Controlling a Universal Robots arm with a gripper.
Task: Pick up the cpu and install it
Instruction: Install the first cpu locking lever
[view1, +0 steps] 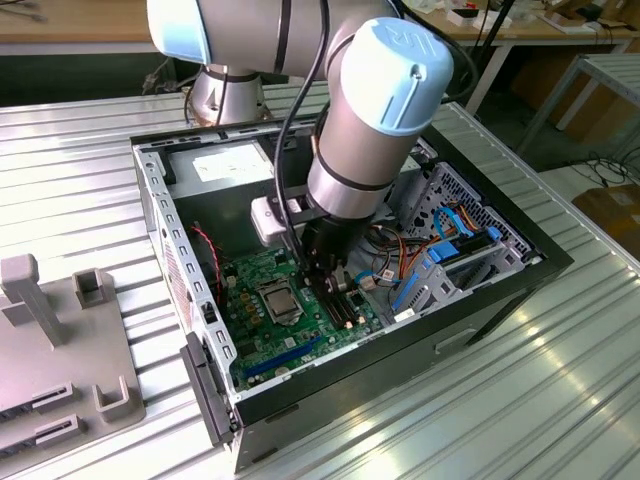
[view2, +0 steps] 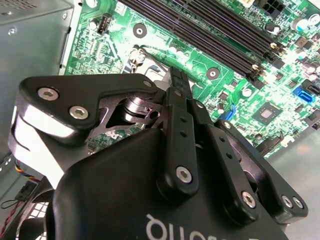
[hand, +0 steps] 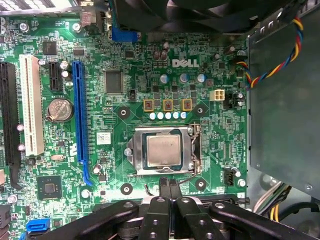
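One arm reaches steeply down into the open computer case (view1: 520, 262) on the ribbed metal surface (view1: 90, 170), its wrist nearly vertical over the green motherboard (hand: 125, 80). Its tool (hand: 169, 186) hangs just beside the socket (hand: 192, 150), fingers (hand: 164, 187) pressed together, holding nothing. Seated in that metal-framed socket near the board's middle, the cpu (hand: 163, 150) lies flat.
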